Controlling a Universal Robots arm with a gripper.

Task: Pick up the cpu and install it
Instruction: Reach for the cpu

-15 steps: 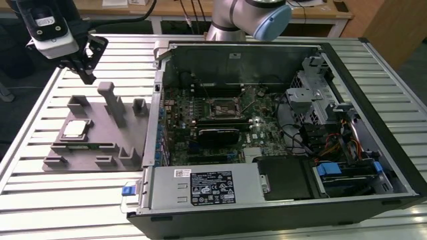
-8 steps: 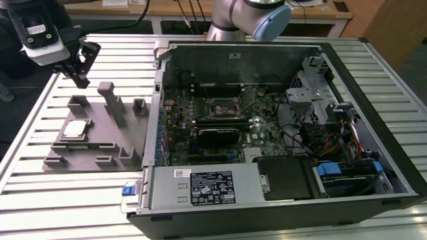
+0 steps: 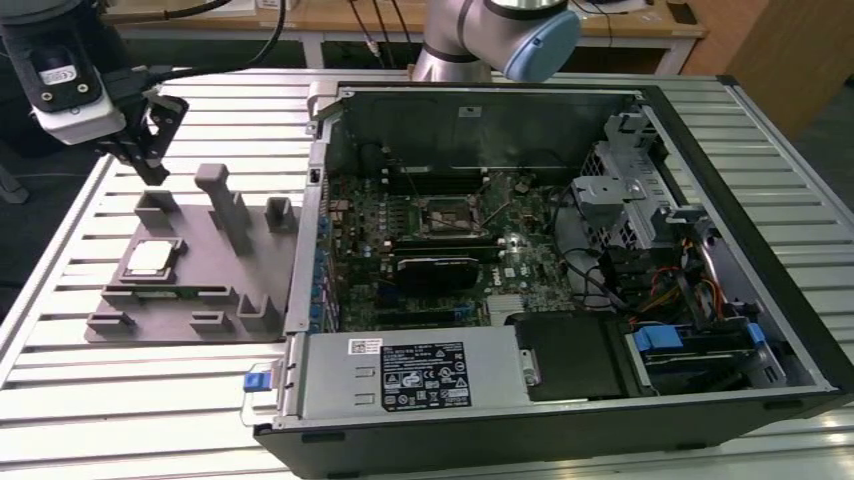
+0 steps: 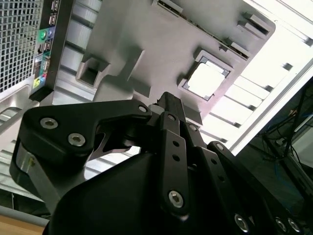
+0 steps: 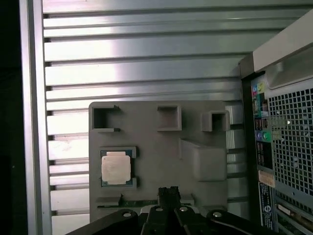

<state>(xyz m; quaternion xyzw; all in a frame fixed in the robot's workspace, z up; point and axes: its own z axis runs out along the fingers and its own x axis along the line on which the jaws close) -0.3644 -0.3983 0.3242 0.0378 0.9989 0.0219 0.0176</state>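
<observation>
hovering over the grey fixture at the exterior view's left, the gripper holds nothing; its fingers appear pressed together, though the tips are partly hidden. the cpu lies flat in its fixture recess, apart from the gripper. risk: a descent off-centre, or with the fingers unopened, could strike the chip's top or the recess wall, scratching or tilting it.

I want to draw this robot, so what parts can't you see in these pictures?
- Exterior view: the arm is cut off by the top edge.
- First wrist view: the gripper hides part of the grey fixture.
- First wrist view: the cpu lies flat, so its underside is hidden.
- Exterior view: the socket pins are too small to see.
</observation>
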